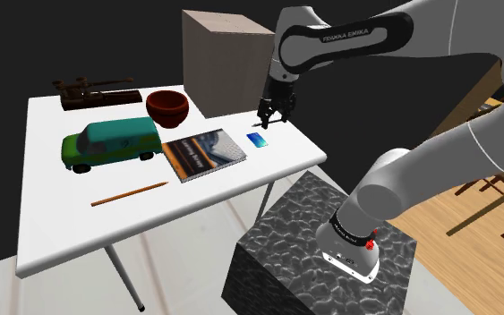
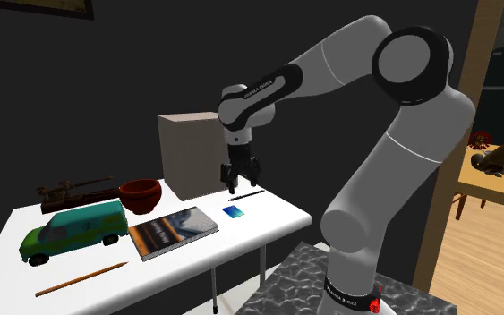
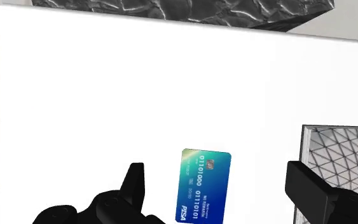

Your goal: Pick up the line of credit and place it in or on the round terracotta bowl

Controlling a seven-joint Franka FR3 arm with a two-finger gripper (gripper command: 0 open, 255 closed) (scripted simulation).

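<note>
The blue-green credit card (image 1: 257, 140) lies flat on the white table (image 1: 62, 224), near its edge toward the stand and just beside a book. My black gripper (image 1: 267, 121) hangs open a little above the card, touching nothing. In the wrist view the card (image 3: 204, 186) lies on the table between the two spread fingers (image 3: 133, 184). The round reddish-brown bowl (image 1: 167, 106) stands farther back on the table, beyond the book. In the second exterior view the gripper (image 2: 240, 186) hovers over the card (image 2: 234, 211), and the bowl (image 2: 141, 194) sits to the left.
A book (image 1: 203, 153) lies between card and bowl. A green toy van (image 1: 106, 143) and a pencil (image 1: 129, 193) sit further along the table. A dark wooden object (image 1: 93, 92) is at the back, and a tall beige box (image 1: 223, 58) stands on the table, at its back. The stone-patterned stand (image 1: 321, 259) is close by.
</note>
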